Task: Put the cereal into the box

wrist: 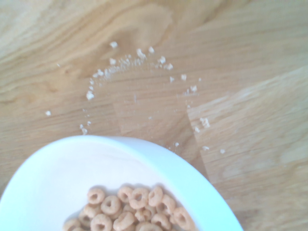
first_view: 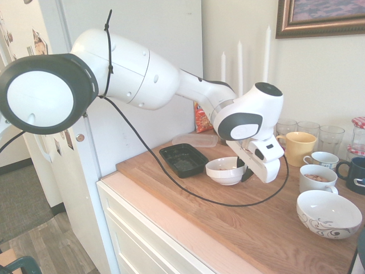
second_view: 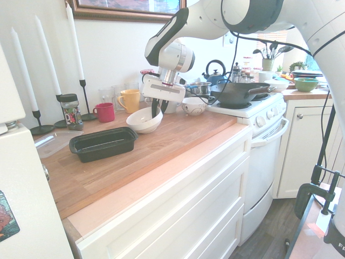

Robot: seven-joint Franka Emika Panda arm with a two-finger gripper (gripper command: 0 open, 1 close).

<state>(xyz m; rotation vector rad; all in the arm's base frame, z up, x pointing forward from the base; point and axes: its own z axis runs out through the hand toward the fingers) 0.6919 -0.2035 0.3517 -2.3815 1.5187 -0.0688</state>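
The cereal point(wrist: 130, 214) is a small heap of tan rings lying in a white bowl point(wrist: 53, 183). My gripper point(first_view: 246, 171) is shut on that bowl's point(first_view: 223, 169) rim on the side away from the box. The bowl point(second_view: 143, 120) hangs tilted just above the wooden counter, and the gripper point(second_view: 156, 110) comes down on its rim from above. The box point(first_view: 183, 160) is a shallow black tray lying on the counter right beside the bowl. From the other side the box point(second_view: 102, 143) looks empty.
A clear lid point(first_view: 195, 139) and an orange-red snack bag point(first_view: 201, 120) lie behind the box. Mugs point(first_view: 299, 147), a cup point(first_view: 317, 178), glasses point(first_view: 311, 130) and a patterned bowl point(first_view: 328, 212) crowd the counter beyond the gripper. Crumbs point(wrist: 139, 60) dot the wood. A stove with a pan point(second_view: 237, 93) adjoins the counter.
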